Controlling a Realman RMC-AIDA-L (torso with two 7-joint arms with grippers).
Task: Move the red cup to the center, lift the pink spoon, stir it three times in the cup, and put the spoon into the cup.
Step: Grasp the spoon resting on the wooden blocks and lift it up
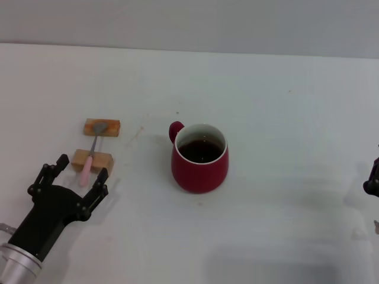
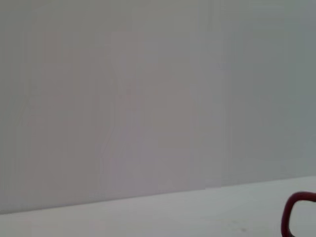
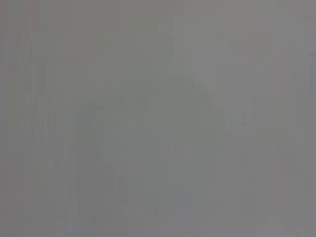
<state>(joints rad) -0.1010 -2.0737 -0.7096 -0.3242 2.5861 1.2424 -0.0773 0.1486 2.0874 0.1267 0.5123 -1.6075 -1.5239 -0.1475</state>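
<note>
The red cup (image 1: 200, 158) stands near the middle of the white table, with dark liquid inside and its handle toward the far left; a bit of that handle (image 2: 296, 215) shows in the left wrist view. The pink spoon (image 1: 90, 158) lies across two small wooden blocks, its grey bowl on the far block (image 1: 102, 126) and its pink handle over the near block (image 1: 92, 160). My left gripper (image 1: 82, 170) is open just in front of the near block, its fingers on either side of the handle's end. My right gripper (image 1: 373, 177) is parked at the right edge.
The white table (image 1: 284, 118) runs back to a grey wall. The right wrist view shows only plain grey.
</note>
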